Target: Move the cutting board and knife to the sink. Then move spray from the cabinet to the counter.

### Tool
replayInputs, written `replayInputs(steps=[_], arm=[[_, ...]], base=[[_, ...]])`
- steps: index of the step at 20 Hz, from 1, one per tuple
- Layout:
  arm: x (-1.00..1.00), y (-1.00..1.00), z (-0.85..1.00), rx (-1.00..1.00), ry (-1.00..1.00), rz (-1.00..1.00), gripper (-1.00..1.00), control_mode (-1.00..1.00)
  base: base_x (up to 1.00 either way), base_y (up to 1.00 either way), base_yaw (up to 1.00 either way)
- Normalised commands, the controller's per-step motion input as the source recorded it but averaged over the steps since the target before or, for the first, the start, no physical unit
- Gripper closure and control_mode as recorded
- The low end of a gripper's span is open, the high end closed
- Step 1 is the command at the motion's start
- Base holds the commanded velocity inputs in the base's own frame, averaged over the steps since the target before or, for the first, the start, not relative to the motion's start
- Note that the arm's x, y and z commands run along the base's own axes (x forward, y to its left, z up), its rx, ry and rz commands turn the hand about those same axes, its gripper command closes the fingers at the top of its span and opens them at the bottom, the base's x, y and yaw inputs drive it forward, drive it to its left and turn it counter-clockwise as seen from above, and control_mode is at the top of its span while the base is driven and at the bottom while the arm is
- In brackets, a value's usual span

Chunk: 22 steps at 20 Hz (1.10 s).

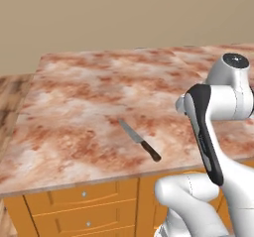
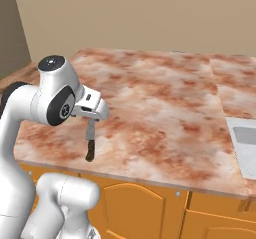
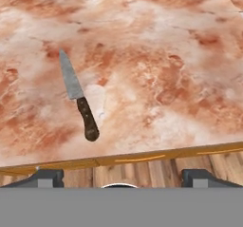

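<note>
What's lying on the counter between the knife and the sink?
Nothing: in the right base view, bare marbled counter runs from the knife near the front edge across to the sink at the right.

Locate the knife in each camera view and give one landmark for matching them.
Left base view: knife lies lower centre, handle toward the counter's front edge.
Right base view: knife lower left, blade partly behind the arm.
Hand view: knife left of centre.
Shared landmark: counter's front edge.

Lighting is bright, even and diffuse. The counter (image 1: 89,107) shows no glare. Rendering is slightly soft, without edge distortion or strong shadows.
</note>
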Motion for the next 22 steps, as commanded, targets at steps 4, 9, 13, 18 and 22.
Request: replayInputs(steps=[4, 9, 13, 18, 22], arm=[[0.0, 0.0, 0.0, 0.0, 0.0, 0.0, -1.0, 1.0], [0.29, 0.4, -0.24, 0.01, 0.02, 0.12, -1.0, -1.0], [0.23, 0.1, -0.36, 0.0, 0.07, 0.13, -1.0, -1.0], [0.44, -0.18, -0.5, -0.1, 0.15, 0.07, -1.0, -1.0], [0.34, 0.01, -0.61, -0.14, 0.13, 0.0, -1.0, -1.0]], base=[[0.21, 0.47, 0.17], [0.0, 0.0, 0.0], [0.0, 0.0, 0.0], [0.0, 0.0, 0.0], [0.0, 0.0, 0.0]])
